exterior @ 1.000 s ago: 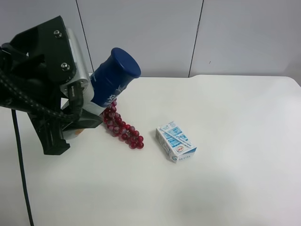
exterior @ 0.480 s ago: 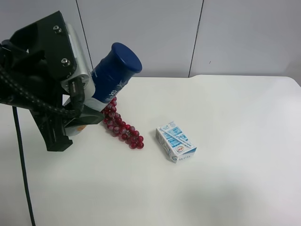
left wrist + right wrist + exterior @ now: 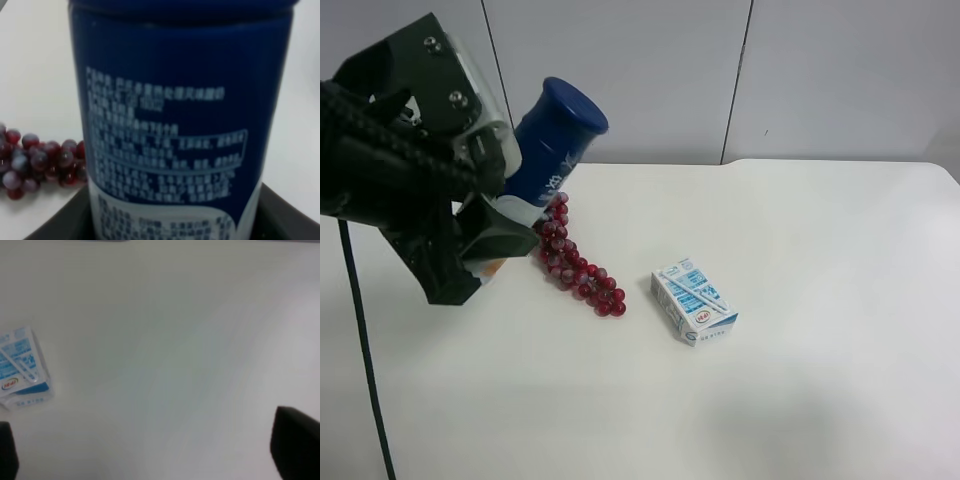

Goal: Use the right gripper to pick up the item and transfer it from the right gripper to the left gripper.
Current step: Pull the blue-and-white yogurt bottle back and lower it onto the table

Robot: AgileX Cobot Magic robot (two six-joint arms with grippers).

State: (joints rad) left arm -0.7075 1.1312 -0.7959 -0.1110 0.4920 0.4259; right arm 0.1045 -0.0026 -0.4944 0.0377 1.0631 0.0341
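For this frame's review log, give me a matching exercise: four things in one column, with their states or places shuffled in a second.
1. bottle
2. grape bunch
3. carton box
4. right gripper

A. open, nothing between its fingers
B. blue and white, lying on the table apart from the rest
C. held tilted in the left gripper
D. red, lying on the table

Pairs: 1-C, 2-D, 3-B, 4-A

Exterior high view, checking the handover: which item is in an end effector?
The blue-capped bottle, clamped by the left end effector; the grape bunch and carton lie free on the table.
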